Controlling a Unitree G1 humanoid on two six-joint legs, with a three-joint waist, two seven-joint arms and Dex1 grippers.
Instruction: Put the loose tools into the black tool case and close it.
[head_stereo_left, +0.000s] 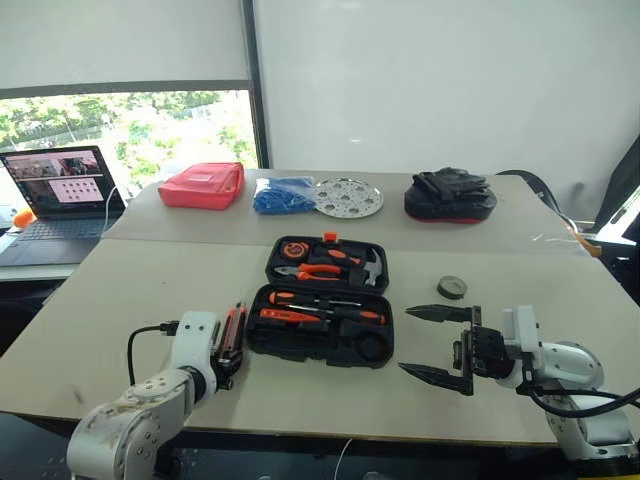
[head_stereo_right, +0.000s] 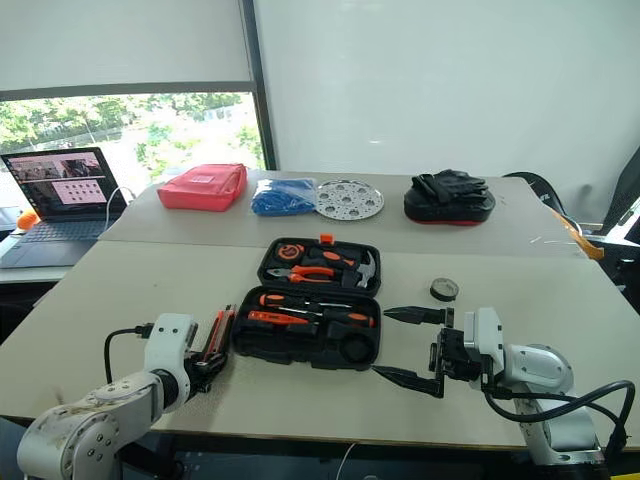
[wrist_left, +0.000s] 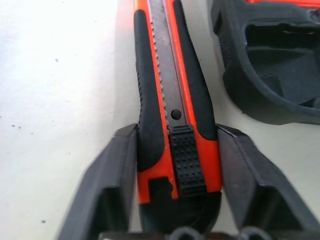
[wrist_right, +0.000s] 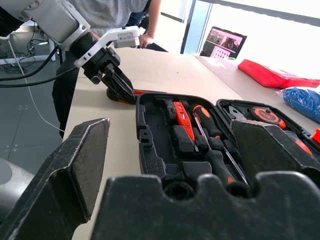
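Landmark: the open case (head_stereo_left: 320, 325), centre of the table (head_stereo_left: 120, 290).

Nearest, just left of the case: the knife (wrist_left: 172, 100) is lain flat on the table, long axis running near-to-far, parallel to the case's left wall. The left gripper (head_stereo_left: 229, 352) is set over its near end, pointing forward and down. In the left wrist view one finger is seen on each flank of the handle, touching or nearly so; a firm clamp cannot be told from the frames, and the knife is not lifted.

Right of the case, near edge: the right gripper (head_stereo_left: 437, 343) is held level, aimed left at the case, spread wide, nothing between its fingers.

In the case's near half two screwdrivers (head_stereo_left: 320, 308) are already seated; an empty recess is visible at its near end in the left wrist view. Pliers (head_stereo_left: 305, 270) and hammer (head_stereo_left: 372, 266) are seated in the far half.

Right of the case, further back: the tape roll (head_stereo_left: 452, 287) is left loose on the table, nearer the right arm.

Judgement: the knife is the left arm's job. Once gripped, it must be carried right, over the case wall, with its axis turned to match a free recess.
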